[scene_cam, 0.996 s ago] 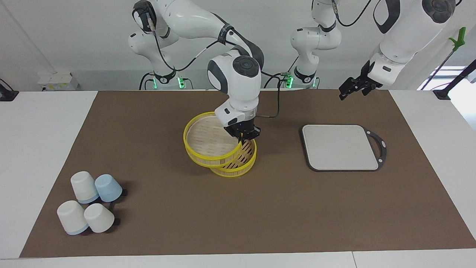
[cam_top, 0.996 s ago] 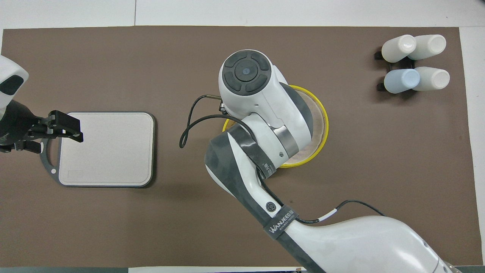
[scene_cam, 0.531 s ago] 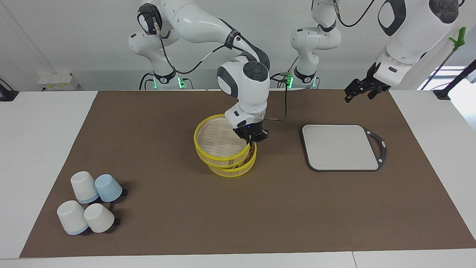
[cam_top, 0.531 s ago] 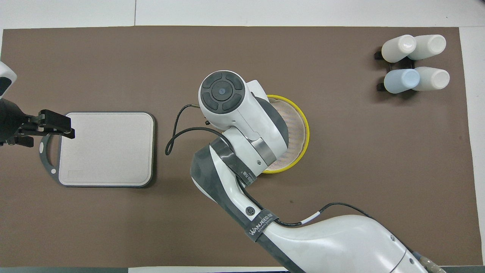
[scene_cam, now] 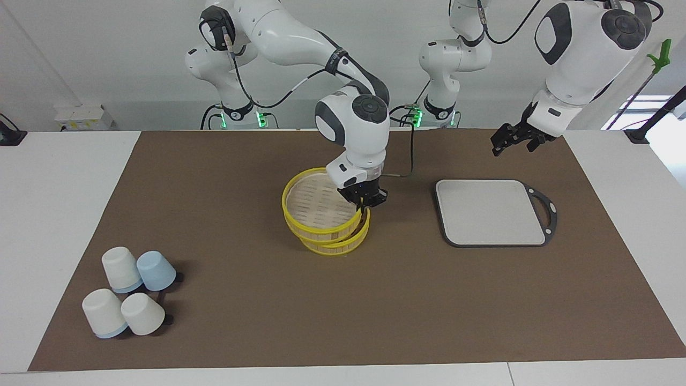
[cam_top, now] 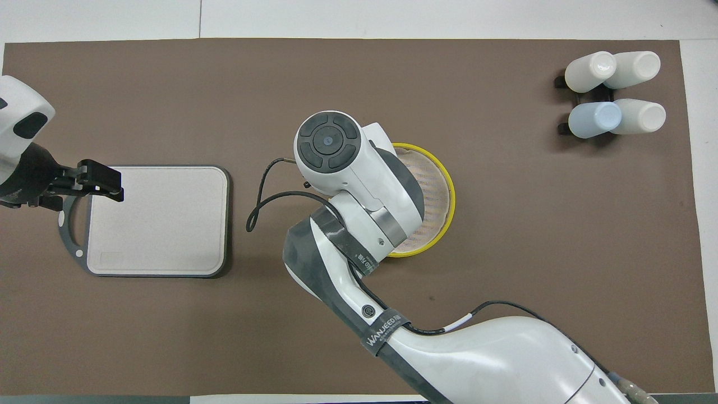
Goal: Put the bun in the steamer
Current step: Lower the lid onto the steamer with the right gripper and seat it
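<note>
My right gripper [scene_cam: 365,203] clamps the top tier [scene_cam: 321,206] rim at three o'clock; my left gripper [scene_cam: 512,140] hangs open over the grey board.

The right gripper [scene_cam: 366,205] is clamped on the rim of the yellow-rimmed bamboo top tier [scene_cam: 320,208], which sits tilted on the round yellow-rimmed bamboo steamer base [scene_cam: 343,244] on the brown mat [scene_cam: 225,225]. The left gripper [scene_cam: 509,140], open, hangs over the grey rectangular board [scene_cam: 490,212]. Four white and blue cups [scene_cam: 131,292] cluster toward the right arm's end.
</note>
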Controlling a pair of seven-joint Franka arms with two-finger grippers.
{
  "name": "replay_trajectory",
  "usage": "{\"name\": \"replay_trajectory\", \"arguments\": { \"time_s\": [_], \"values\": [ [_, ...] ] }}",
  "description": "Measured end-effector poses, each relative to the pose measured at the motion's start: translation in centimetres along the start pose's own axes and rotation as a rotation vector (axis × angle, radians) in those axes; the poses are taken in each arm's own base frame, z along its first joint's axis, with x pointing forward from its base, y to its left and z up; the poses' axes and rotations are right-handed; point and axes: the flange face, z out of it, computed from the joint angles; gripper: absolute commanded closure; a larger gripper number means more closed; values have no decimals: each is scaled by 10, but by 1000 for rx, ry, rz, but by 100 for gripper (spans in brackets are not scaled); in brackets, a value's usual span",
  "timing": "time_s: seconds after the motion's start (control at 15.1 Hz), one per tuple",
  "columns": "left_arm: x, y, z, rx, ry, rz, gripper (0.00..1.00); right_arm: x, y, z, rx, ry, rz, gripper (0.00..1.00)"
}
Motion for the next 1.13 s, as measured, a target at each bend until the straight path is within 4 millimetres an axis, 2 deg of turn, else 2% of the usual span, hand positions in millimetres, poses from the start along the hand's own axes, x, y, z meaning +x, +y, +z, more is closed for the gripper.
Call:
{"name": "replay_trajectory", "arguments": {
  "time_s": [0.6,1.13],
  "values": [
    [-2,-4,-4,-1,7,10,0,-3,-9,-5,50,30,25,100],
    [-2,-6,-4,-1,5,11,0,-6,-11,-2,55,32,23,100]
  ]
}}
